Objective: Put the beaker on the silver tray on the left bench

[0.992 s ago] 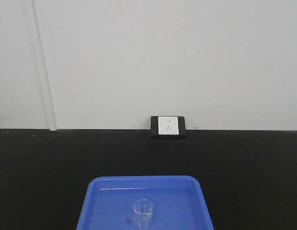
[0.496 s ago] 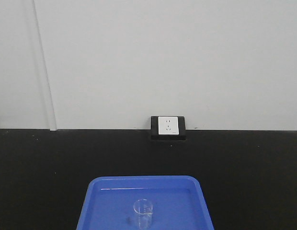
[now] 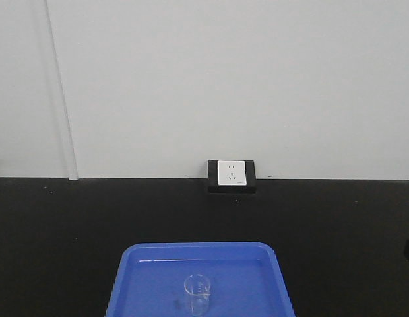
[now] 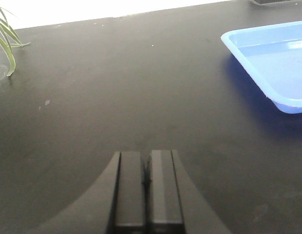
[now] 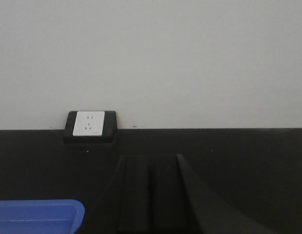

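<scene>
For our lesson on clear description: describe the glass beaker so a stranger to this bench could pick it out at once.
Find the black worktop under the white wall, with its white wall socket. In front of the socket lies a blue tray, and the beaker stands upright in it. It is the only thing in the tray: small, clear glass, round-rimmed.

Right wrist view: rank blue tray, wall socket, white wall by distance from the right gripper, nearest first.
From the right gripper:
1. Blue tray, low left, its corner nearest.
2. Wall socket, ahead and left.
3. White wall, just behind the socket; these two are too close to call.
</scene>
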{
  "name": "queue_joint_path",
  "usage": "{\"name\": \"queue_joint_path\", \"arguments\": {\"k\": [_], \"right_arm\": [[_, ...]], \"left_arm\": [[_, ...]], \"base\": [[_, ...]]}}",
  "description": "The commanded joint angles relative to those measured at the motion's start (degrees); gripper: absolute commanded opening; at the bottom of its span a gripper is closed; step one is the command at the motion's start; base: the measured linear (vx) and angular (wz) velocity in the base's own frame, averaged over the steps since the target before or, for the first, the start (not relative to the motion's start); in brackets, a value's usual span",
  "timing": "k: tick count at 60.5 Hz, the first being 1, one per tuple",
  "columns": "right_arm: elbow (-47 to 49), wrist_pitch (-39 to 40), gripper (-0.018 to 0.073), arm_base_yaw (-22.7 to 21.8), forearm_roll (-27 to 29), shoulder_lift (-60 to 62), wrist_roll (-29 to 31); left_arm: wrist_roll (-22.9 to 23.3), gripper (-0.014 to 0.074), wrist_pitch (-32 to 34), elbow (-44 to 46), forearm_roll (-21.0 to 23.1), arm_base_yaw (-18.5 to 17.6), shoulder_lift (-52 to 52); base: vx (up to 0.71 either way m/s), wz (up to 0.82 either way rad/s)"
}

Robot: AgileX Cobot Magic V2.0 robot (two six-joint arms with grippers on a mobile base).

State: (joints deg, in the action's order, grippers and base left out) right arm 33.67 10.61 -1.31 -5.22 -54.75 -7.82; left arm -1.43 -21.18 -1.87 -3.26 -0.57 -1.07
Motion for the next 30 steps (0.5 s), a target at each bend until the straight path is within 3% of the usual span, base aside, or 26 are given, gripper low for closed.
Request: {"name": "queue_joint_path", "arguments": {"k": [1,14,19,30], "right_arm": [[2.20,5.47,0.0006,-0.43,-0.07,-0.35,-0.23],[2.20,5.35,0.0118,-0.43,-0.07,-0.35,-0.23],[2.20,5.03,0.0208,-0.43,-0.07,-0.35,-0.23],[2.20,5.56,0.0507,-0.43,-0.05,-0.35,-0.18]], "left_arm": [[0.10,0.0001,4.30,-1.14,0.16,-0.33,-0.42],[0.10,0.0001,4.30,-1.14,0.16,-0.33,-0.42],[0.10,0.0001,4.30,-1.14,0.16,-0.33,-0.42],[0.10,0.0001,4.30,-1.14,0.16,-0.33,-0.42]], "base": [[0.00,0.00],[0.00,0.00],[0.00,0.00],[0.00,0.00]]}}
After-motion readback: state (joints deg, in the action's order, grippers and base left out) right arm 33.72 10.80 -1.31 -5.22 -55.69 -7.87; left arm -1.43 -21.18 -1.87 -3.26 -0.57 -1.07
